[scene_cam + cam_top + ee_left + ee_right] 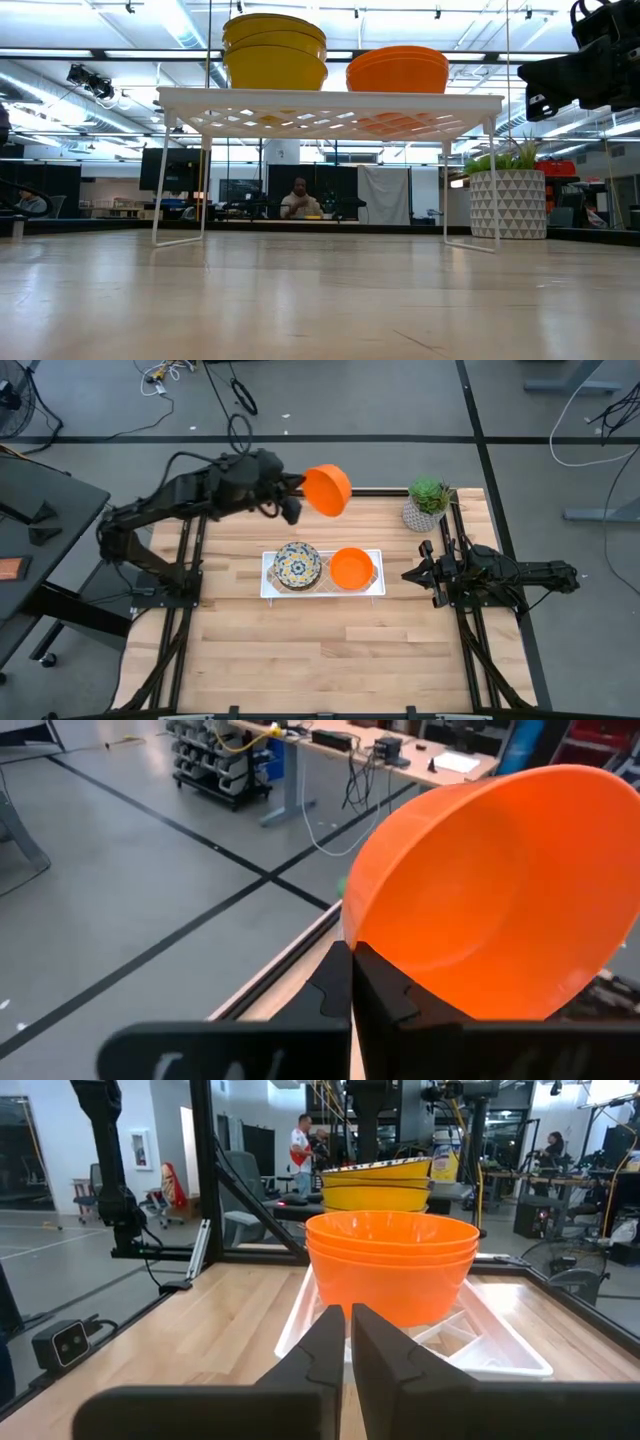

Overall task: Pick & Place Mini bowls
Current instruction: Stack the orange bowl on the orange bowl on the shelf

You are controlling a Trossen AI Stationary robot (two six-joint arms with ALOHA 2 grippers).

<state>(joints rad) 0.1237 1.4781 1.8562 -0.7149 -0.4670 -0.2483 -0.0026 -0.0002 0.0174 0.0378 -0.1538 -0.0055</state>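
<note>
Above the counter's [240, 650] far left edge, my left hand [296, 493] pinches only the tilted orange bowl's [328, 490] rim, so it could slip free and drop.

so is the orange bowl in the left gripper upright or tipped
Tipped. The orange bowl hangs on its side from the shut left gripper, and the left wrist view looks straight into its empty inside.

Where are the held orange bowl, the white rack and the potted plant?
held orange bowl [327, 490]: high view, on its outer wall, above the table's far edge.
white rack [268, 586]: high view, on its bare left rim.
potted plant [428, 497]: high view, on the green leaves, at the table's far right corner.
</note>
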